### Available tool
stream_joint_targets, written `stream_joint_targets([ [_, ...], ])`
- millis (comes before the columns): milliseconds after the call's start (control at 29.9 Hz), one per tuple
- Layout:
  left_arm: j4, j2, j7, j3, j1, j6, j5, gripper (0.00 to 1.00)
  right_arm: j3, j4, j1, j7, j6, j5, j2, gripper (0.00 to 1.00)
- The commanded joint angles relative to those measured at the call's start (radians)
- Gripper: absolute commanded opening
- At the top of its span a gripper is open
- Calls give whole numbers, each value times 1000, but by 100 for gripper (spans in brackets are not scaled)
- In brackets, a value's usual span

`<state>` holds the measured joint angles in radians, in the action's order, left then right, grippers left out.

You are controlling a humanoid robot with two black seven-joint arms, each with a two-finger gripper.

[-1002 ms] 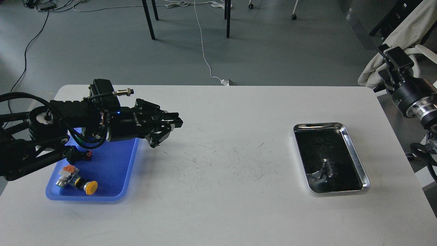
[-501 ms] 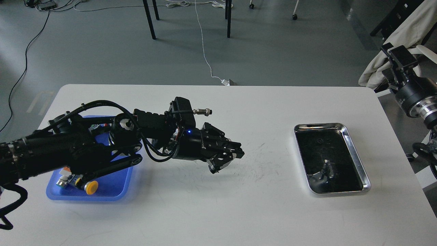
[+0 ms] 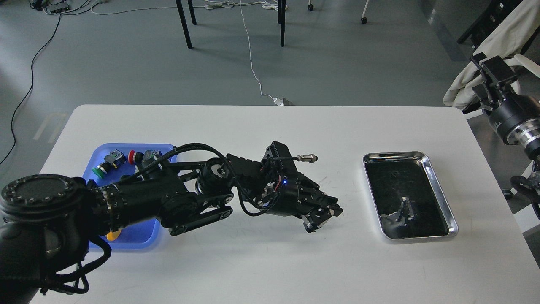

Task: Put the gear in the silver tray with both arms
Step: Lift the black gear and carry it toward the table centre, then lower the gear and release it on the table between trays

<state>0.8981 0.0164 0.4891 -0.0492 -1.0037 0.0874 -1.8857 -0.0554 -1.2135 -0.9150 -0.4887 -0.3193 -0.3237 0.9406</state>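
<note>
Since the earlier frames the left arm [image 3: 168,202] had stretched much farther across the white surface [image 3: 270,261], carrying its fingers [image 3: 322,215] from beside the blue tray [image 3: 130,238] to mid-surface. Those fingers were dark and bunched together; whether they were open, closed or gripping anything could not be told, and no gear could be made out between them. The silver tray [image 3: 441,198] lay beyond the fingertips, toward the right arm's side, near but clearly apart from them, with bare surface between. Its dark bottom showed only a reflection. Behind the fingers, back along the arm, the blue tray held a green button [image 3: 100,170], a red button [image 3: 132,157] and a yellow piece [image 3: 112,235] mostly hidden by the arm. The right arm [image 3: 512,122] hung off the surface edge, its fingers [image 3: 493,69] well away from the silver tray and seen too small to judge; it had barely shifted.
</note>
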Motion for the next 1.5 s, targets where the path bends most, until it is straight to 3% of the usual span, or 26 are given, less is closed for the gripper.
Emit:
stream_joint_targets([
  [0,-47,-16,0,-15,13,-1,2,17,0,0,1,0,0,0,4,94],
  [635,-137,-16,0,-14,40,-1,14,20,2,3,5,0,0,-2,4,94],
  [869,-136,-16,0,-11,51,0,25,32,2,6,8,0,0,-2,3,94],
  [1370,-122,-16,0,3,39,-1,106,41,12,2,8,0,6,-2,4,94],
  [1470,-122,-16,0,15,16,-3,187,48,14,0,8,0,9,-2,6,94],
])
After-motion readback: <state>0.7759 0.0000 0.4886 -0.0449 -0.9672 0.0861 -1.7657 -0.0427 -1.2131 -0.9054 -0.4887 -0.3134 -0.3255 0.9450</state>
